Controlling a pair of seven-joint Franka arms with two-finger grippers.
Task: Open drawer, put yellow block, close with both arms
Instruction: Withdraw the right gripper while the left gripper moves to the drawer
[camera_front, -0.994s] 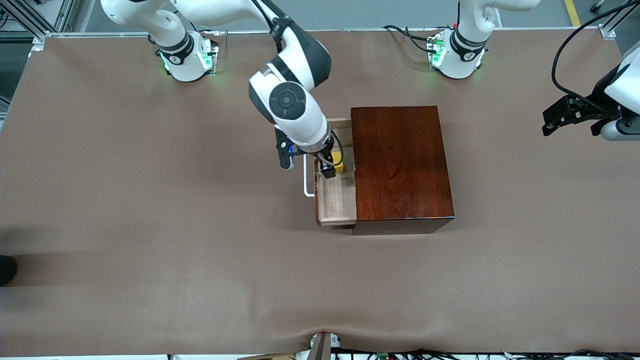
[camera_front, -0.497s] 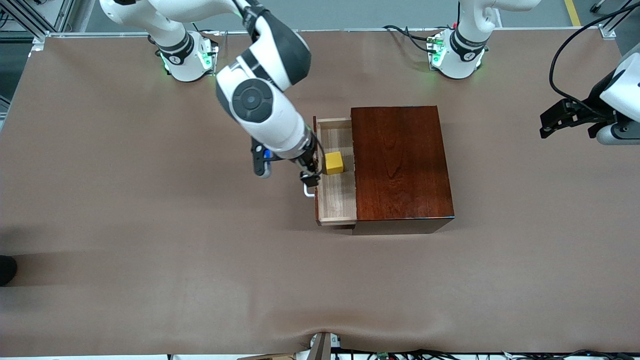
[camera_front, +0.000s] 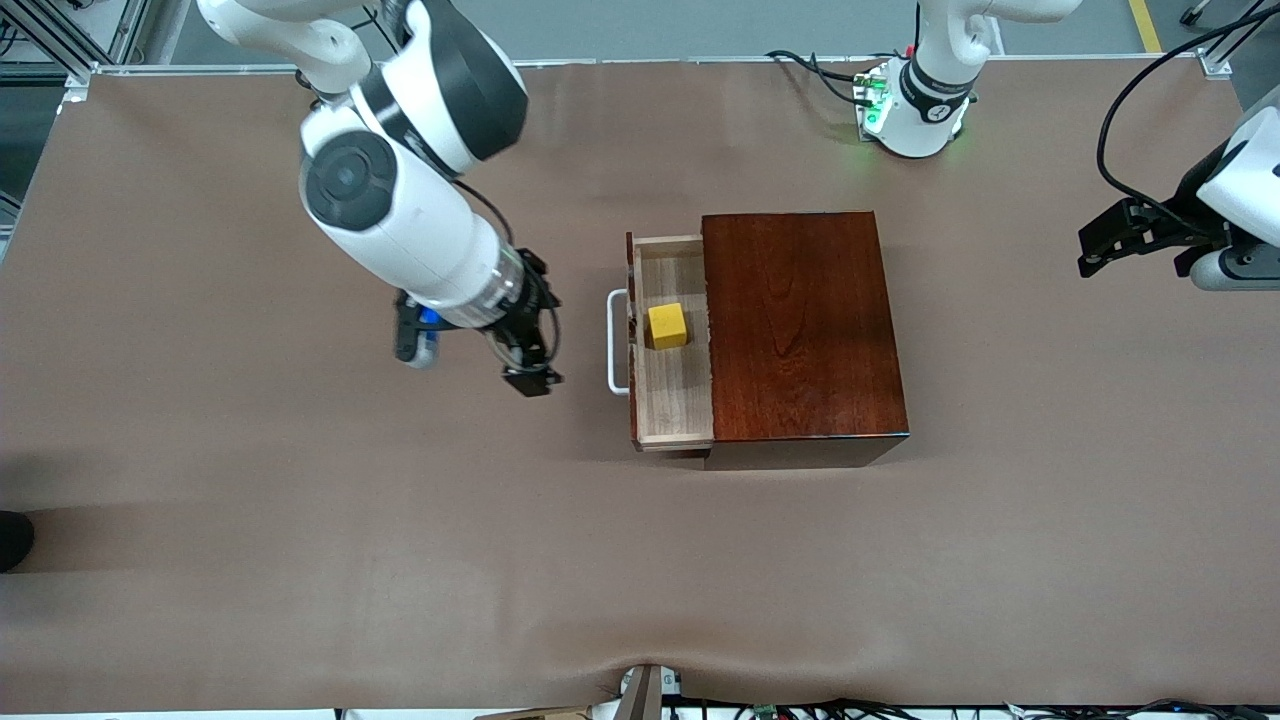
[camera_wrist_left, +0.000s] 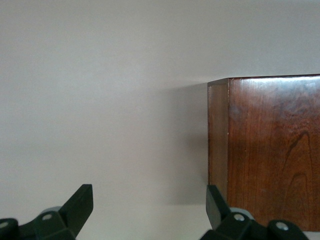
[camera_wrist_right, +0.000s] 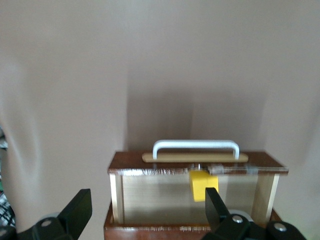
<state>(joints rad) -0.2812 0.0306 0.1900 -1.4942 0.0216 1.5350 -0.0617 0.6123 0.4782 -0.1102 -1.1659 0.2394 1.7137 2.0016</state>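
The drawer (camera_front: 676, 400) stands pulled out of the dark mahogany box (camera_front: 800, 320), its white handle (camera_front: 615, 340) toward the right arm's end of the table. The yellow block (camera_front: 667, 325) lies loose in the drawer. My right gripper (camera_front: 530, 345) is open and empty, over the bare table beside the handle and apart from it. In the right wrist view its open fingers (camera_wrist_right: 77, 210) frame the drawer (camera_wrist_right: 160, 197), the block (camera_wrist_right: 202, 184) and the handle (camera_wrist_right: 195, 146). My left gripper (camera_front: 1135, 260) waits open and empty at the left arm's end of the table; the left wrist view shows a corner of the box (camera_wrist_left: 270, 150).
The brown table mat (camera_front: 300, 500) stretches wide on all sides of the box. Cables (camera_front: 820, 70) lie by the left arm's base. A dark object (camera_front: 12, 540) sits at the table's edge at the right arm's end.
My right gripper has let go of the yellow block in the drawer, risen and moved away past the handle toward the right arm's end. The left gripper has barely moved.
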